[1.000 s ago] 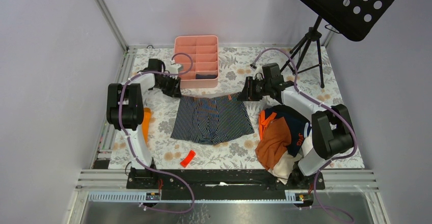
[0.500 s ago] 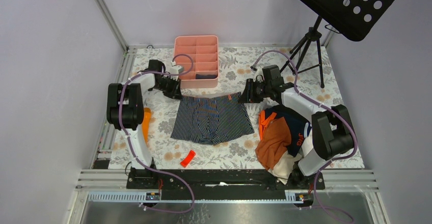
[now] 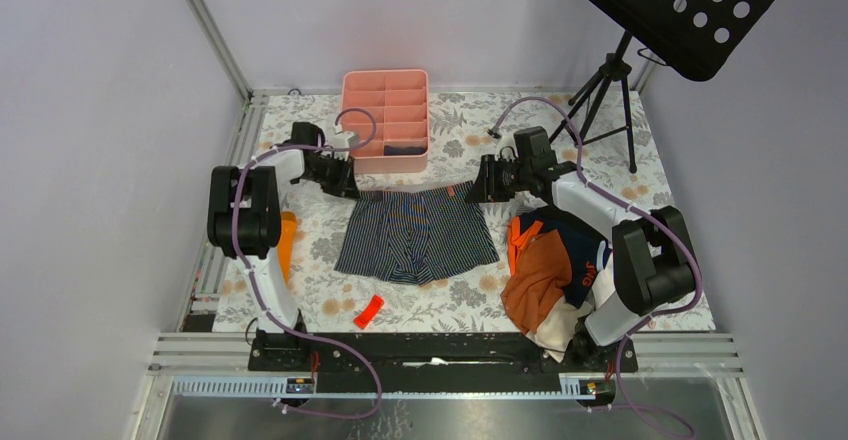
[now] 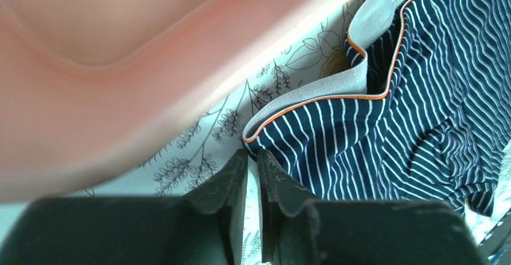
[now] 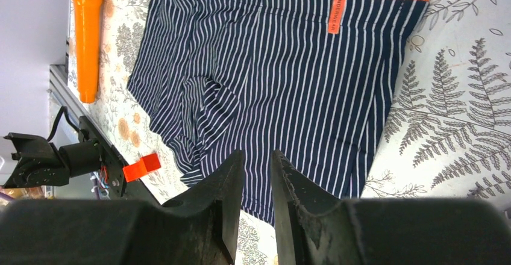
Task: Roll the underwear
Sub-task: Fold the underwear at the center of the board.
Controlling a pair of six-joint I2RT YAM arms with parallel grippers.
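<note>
Underwear point(image 3: 417, 232) flat; L gripper point(image 4: 253, 155) closed, seemingly empty.

A lab test cell, shown by aluminium frame point(image 3: 208, 28), bare grey walls point(image 3: 100, 110), tripod-held perforated panel point(image 3: 690, 0).

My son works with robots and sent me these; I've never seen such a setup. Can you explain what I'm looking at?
Two robot arms are bolted at the near edge of the table, each ending in a two-finger gripper. The wide picture comes from a camera overhead; the two close-ups come from cameras on the wrists. On the table lie striped underwear spread flat, a pink tray, a clothes pile and an orange object. The left gripper is shut right at the corner of the waistband; whether it pinches cloth is unclear. The right gripper hovers slightly open near the underwear, holding nothing.
</note>
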